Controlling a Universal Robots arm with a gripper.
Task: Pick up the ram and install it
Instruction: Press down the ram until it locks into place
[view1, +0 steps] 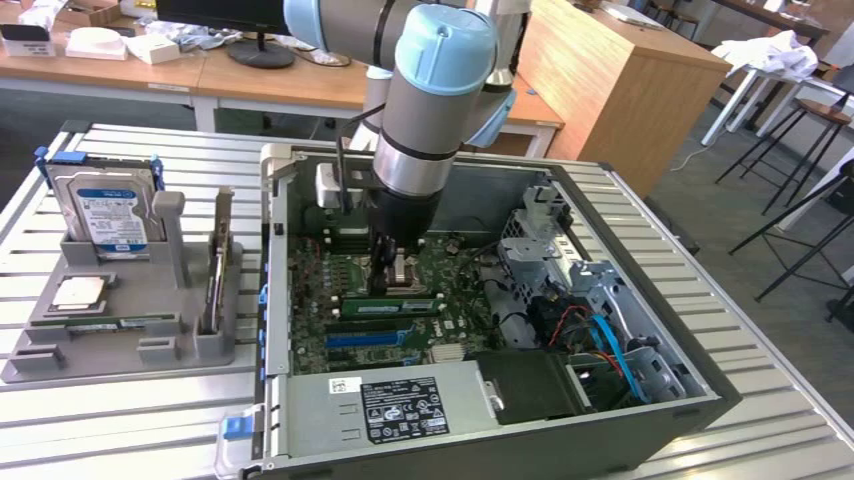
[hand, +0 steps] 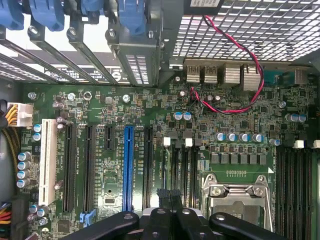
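The ram (view1: 390, 305), a long narrow green stick with dark chips, stands on edge in a slot of the motherboard (view1: 320, 290) inside the open computer case. My gripper (view1: 396, 283) reaches straight down into the case, its tips just behind the ram and close over it. In the wrist view the gripper (hand: 169, 192) is shut, its two black fingertips (hand: 162, 192) pressed together with nothing seen between them. They hang over the narrow black memory slots (hand: 184, 170) beside the silver processor socket (hand: 237, 200). I cannot tell whether the tips touch the ram.
A grey holder (view1: 134, 350) at the exterior view's left carries a blue-labelled hard drive (view1: 110, 215) and a square silver chip (view1: 80, 292). Inside the case, a power supply (view1: 387, 405), a drive cage (view1: 587, 290) and cables (view1: 601, 340) crowd the board. A red-black wire (hand: 235, 45) loops overhead.
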